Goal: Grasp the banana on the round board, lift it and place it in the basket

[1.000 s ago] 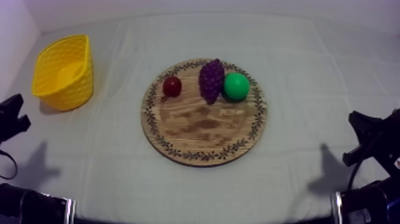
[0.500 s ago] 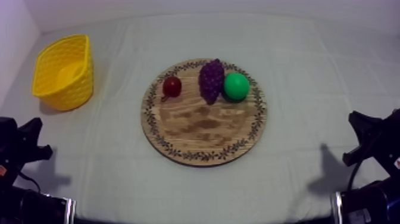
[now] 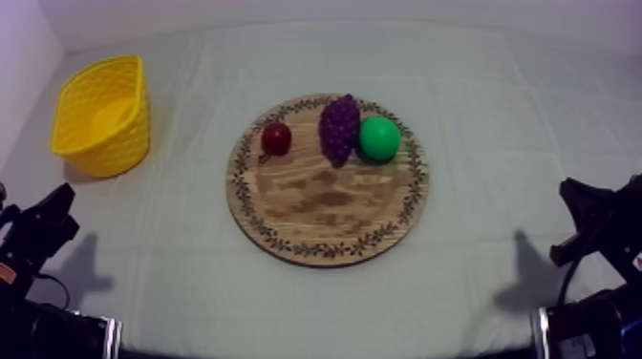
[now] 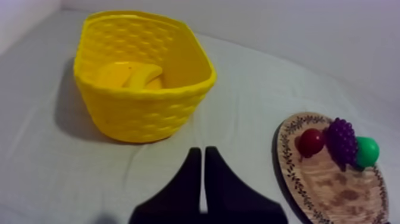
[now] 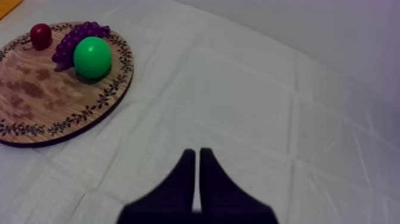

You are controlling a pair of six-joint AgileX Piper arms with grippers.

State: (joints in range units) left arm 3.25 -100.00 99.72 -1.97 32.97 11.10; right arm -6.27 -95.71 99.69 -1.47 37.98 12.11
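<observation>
The banana (image 4: 134, 76) lies inside the yellow basket (image 4: 143, 113), which stands at the table's far left (image 3: 100, 115). My left gripper (image 4: 203, 152) is shut on nothing, its fingers together as a narrow wedge, and sits on the near side of the basket, apart from it. In the top view it is low at the left edge (image 3: 63, 197). My right gripper (image 5: 197, 154) is also shut and empty, low at the right edge (image 3: 573, 191), well away from the wooden board (image 3: 325, 205).
On the board's far half sit a small red fruit (image 3: 276, 138), a bunch of grapes (image 3: 339, 127) and a round green fruit (image 3: 379, 138). Bare cloth lies between the board and each arm.
My left gripper has moved down from the left edge toward the lower left and a little inward. The right arm, the basket and the fruit have not moved.
</observation>
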